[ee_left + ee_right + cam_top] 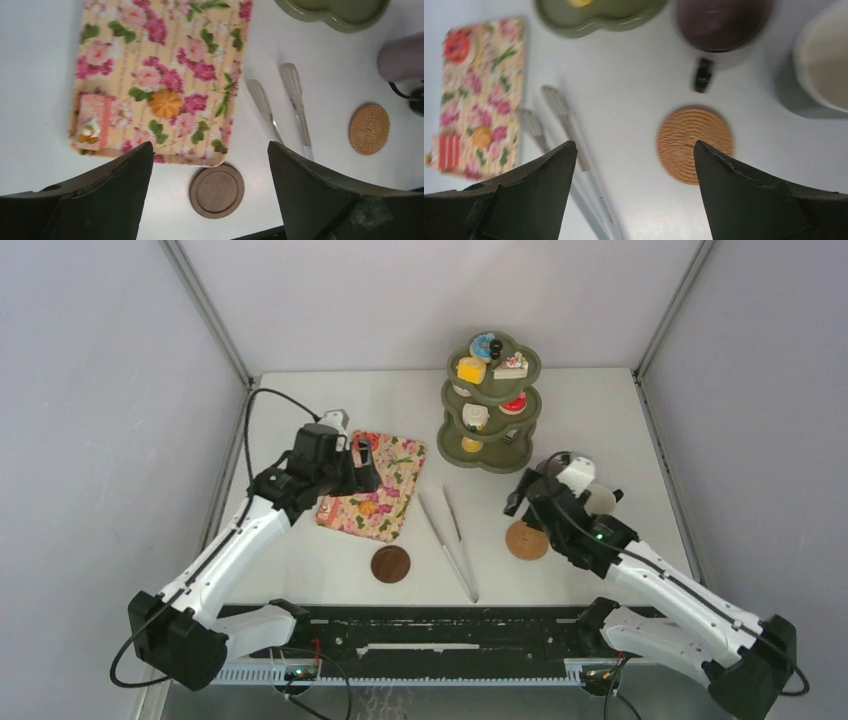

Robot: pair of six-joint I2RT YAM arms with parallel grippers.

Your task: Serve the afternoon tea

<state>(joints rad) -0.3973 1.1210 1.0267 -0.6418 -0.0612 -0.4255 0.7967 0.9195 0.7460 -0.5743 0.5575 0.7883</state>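
the right pincer (633, 150) is spread and empty, hanging over the woven coaster (694, 145). the mauve mug (721, 22) stands mouth-up just past it at the top of the wrist view, with the white-lined mug (824, 60) at the right edge; this arm is nearer both. the left pincer (210, 150), also spread, hangs by the floral tray (200, 75), well apart across the tabletop (35, 75).

From the right wrist, the mauve mug (723, 22) runs off the top edge and the white-lined mug (824, 55) off the right, both smeared. From above, the right arm (640, 560) covers part of both mugs.
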